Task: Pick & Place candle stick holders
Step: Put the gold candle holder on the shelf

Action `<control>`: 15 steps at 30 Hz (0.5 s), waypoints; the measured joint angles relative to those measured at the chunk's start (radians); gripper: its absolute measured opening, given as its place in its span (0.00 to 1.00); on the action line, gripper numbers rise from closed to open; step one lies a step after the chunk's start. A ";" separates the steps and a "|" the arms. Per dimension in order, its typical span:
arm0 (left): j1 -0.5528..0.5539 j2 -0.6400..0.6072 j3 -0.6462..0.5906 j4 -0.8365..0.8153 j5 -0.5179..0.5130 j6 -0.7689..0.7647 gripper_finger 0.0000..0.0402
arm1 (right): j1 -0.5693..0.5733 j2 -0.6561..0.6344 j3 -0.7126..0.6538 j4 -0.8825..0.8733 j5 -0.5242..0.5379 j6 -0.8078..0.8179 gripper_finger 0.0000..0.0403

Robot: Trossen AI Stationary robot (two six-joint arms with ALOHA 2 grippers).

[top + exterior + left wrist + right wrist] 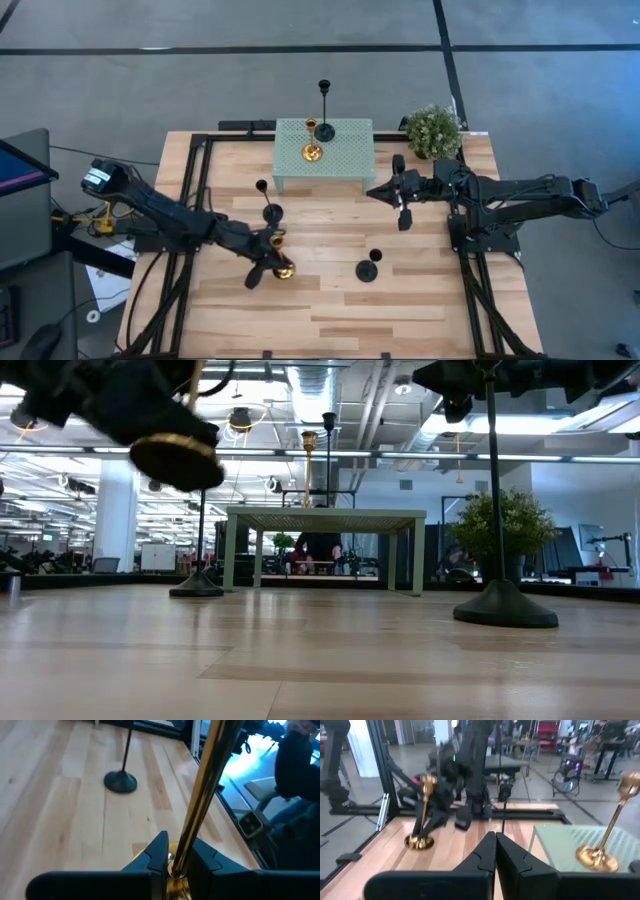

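My left gripper [276,262] is shut on a gold candle stick holder [284,269] over the table's near middle. In the low view its round base [178,456] hangs above the table. One black holder [272,212] stands on the table just beyond it and another [368,270] to its right. A second gold holder [312,152] and a tall black holder [325,128] stand on the green stand [350,160]. My right gripper [384,192] is shut and empty, hovering to the right of the stand's near edge. My left gripper pinches the gold holder's thin stem [186,851] between its two fingers [157,856], low on the stem, just above the base. The fingers lie across the stem. The holder is lifted clear of the table and tilted.
A small green bushy plant [433,131] stands at the table's far right, beside the stand. Black frame rails [196,180] run along the table's left and right sides. Bare wood [330,320] lies along the near edge.
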 joint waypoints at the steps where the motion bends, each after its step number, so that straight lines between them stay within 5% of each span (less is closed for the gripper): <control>1: 0.005 -0.001 0.030 -0.041 -0.004 0.004 0.10 | 0.000 0.000 0.000 -0.016 -0.005 0.000 0.00; 10: 0.014 0.000 0.213 -0.265 -0.277 0.190 0.10 | 0.051 0.088 0.000 0.103 -0.088 -0.062 0.00; 15: 0.077 0.000 0.272 -0.264 -0.298 0.269 0.10 | 0.047 0.114 0.000 0.150 -0.086 -0.128 0.00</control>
